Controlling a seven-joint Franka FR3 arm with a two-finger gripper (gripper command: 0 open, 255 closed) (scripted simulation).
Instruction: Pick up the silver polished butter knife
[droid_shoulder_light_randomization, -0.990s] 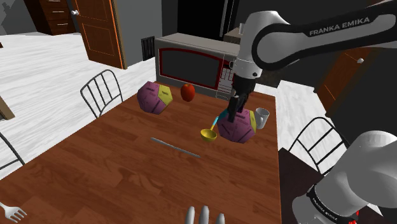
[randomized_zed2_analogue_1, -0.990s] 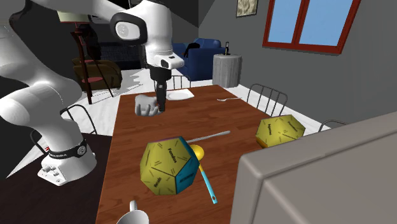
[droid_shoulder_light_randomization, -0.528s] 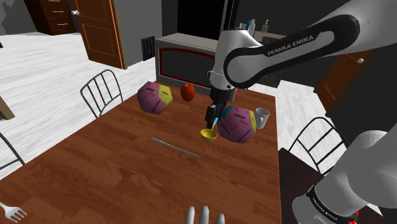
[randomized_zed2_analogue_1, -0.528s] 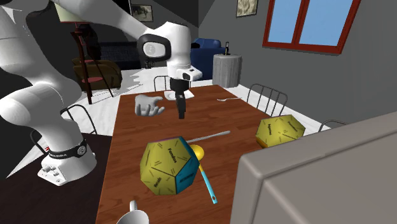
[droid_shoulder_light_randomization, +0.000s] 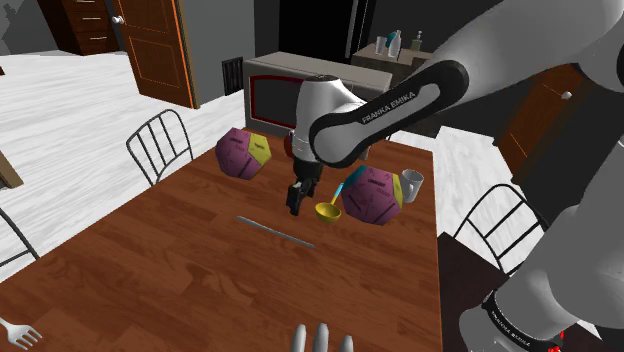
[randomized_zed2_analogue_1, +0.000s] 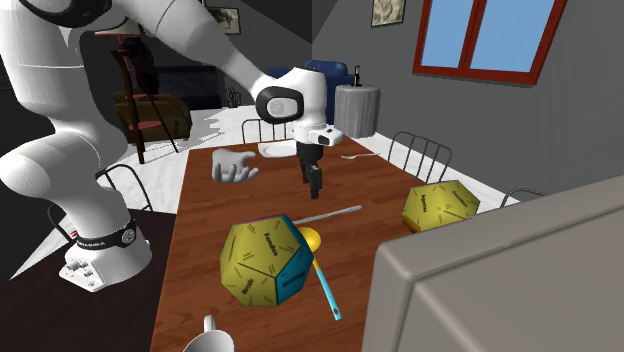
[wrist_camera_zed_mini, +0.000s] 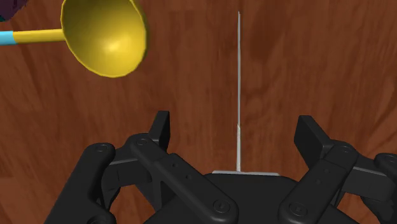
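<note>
The butter knife (droid_shoulder_light_randomization: 275, 231) is a thin silver strip lying flat on the wooden table (droid_shoulder_light_randomization: 180, 290). In the second exterior view the knife (randomized_zed2_analogue_1: 328, 213) lies just beyond the gripper (randomized_zed2_analogue_1: 315, 186). My black gripper (droid_shoulder_light_randomization: 295, 206) hangs a little above the table, close to the knife's end nearest the yellow ladle (droid_shoulder_light_randomization: 327, 211). In the wrist view the knife (wrist_camera_zed_mini: 238, 89) runs straight out from between the fingers. The gripper (wrist_camera_zed_mini: 236, 133) is open, with its fingers wide apart and nothing touching them.
The ladle's bowl (wrist_camera_zed_mini: 105, 38) lies close beside the gripper. A many-sided purple and yellow solid (droid_shoulder_light_randomization: 373, 195) and a white mug (droid_shoulder_light_randomization: 412, 184) stand behind it. A second solid (droid_shoulder_light_randomization: 243, 152), a red apple (droid_shoulder_light_randomization: 295, 144) and a microwave (droid_shoulder_light_randomization: 300, 95) are at the back. Chairs (droid_shoulder_light_randomization: 160, 145) flank the table.
The arm has swung from above the solid by the mug toward the shoulder view's left and lower, ending over the knife's end. The fingers have stayed open.
</note>
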